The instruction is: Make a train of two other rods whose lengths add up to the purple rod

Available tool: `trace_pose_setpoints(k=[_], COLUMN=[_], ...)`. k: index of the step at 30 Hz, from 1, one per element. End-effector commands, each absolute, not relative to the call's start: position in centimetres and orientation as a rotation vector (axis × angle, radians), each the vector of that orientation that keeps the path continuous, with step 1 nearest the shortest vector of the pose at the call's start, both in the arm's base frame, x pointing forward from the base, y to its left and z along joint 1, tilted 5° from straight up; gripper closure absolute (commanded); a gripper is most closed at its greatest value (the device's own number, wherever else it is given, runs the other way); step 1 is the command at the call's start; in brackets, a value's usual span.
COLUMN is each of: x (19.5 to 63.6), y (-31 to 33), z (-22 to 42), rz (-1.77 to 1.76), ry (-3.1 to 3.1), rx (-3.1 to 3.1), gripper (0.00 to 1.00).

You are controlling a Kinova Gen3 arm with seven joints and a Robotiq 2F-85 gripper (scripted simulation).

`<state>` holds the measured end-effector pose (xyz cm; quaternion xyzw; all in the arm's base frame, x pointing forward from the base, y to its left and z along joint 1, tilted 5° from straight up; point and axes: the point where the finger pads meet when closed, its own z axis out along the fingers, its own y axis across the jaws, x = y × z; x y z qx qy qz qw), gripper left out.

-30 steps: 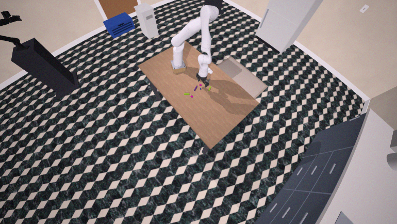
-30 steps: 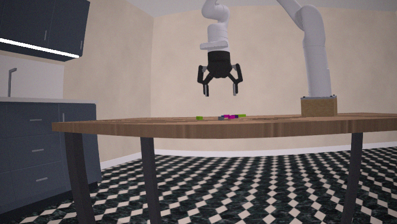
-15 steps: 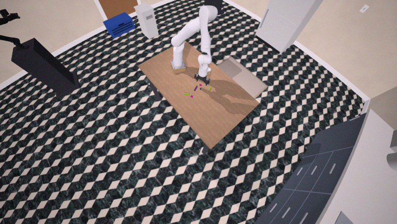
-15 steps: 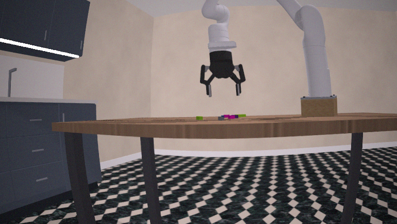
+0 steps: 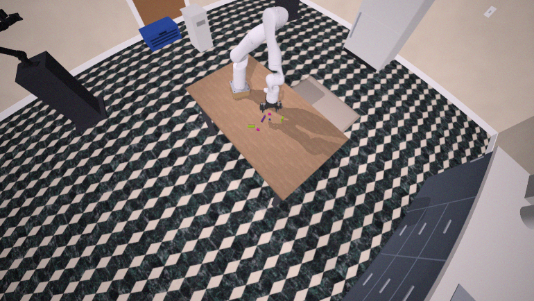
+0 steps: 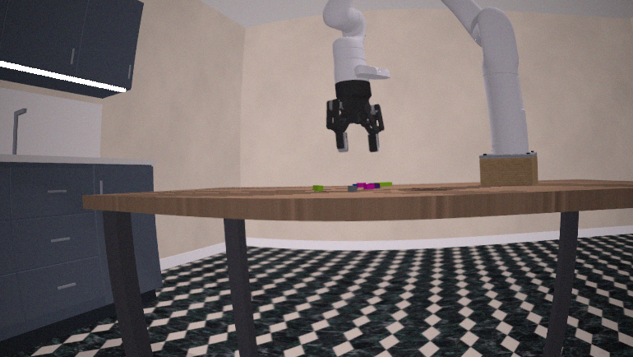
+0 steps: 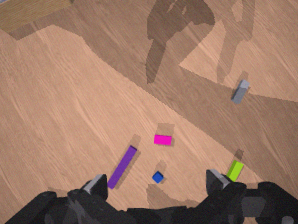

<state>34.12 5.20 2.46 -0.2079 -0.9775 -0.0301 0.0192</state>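
Purple rod (image 7: 123, 167) lies below the wide-open, empty hand (image 6: 353, 144).

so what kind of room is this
Probably a kitchen: dark cabinets above a counter with a tap, a white fridge, and checkered floor tiles around the wooden table carrying the arm.

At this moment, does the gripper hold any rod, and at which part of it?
Nothing is held. The gripper is open and hangs above the table; the purple rod and the other rods lie flat on the wood.
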Motion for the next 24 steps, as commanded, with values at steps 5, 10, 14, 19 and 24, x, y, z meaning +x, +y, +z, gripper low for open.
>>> trace_pose_setpoints(k=[5,10,14,19,24], x=[35.17,35.45,35.33,35.67,35.72], y=[4.42,4.31,4.51,4.45,4.43], z=[2.96,3.17,3.19,3.35,3.39], rz=[-0.126,-0.128,-0.129,-0.126,-0.126], ry=[-3.14,-3.155,-3.146,-3.142,-3.134], rx=[-0.132,0.173,0.278,0.449,0.524], gripper=[0.0,0.0,0.0,0.0,0.0])
